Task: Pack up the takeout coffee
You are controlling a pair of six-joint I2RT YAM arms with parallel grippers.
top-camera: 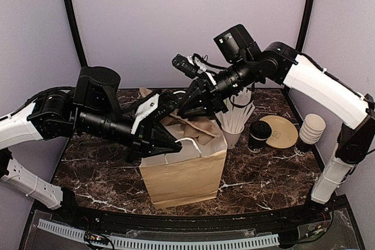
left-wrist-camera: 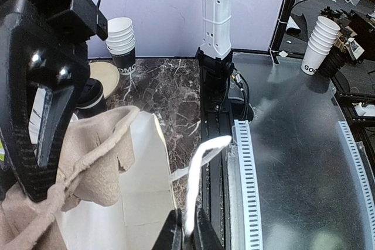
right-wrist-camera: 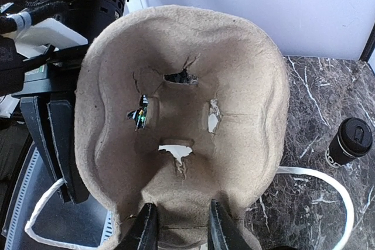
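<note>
**Dropping the carrier in without snagging the bag**

Left gripper (left-wrist-camera: 187, 232) is pinched shut on the white handle (left-wrist-camera: 202, 156), holding the paper bag (top-camera: 181, 174) open. Right gripper (right-wrist-camera: 179, 226) is clamped on the pulp cup carrier (right-wrist-camera: 181, 115), tilted over the mouth. I'd level it and lower slowly (the corners look snag-prone). The takeout coffee (top-camera: 258, 136) waits lidded on the table, right of the bag.
</note>
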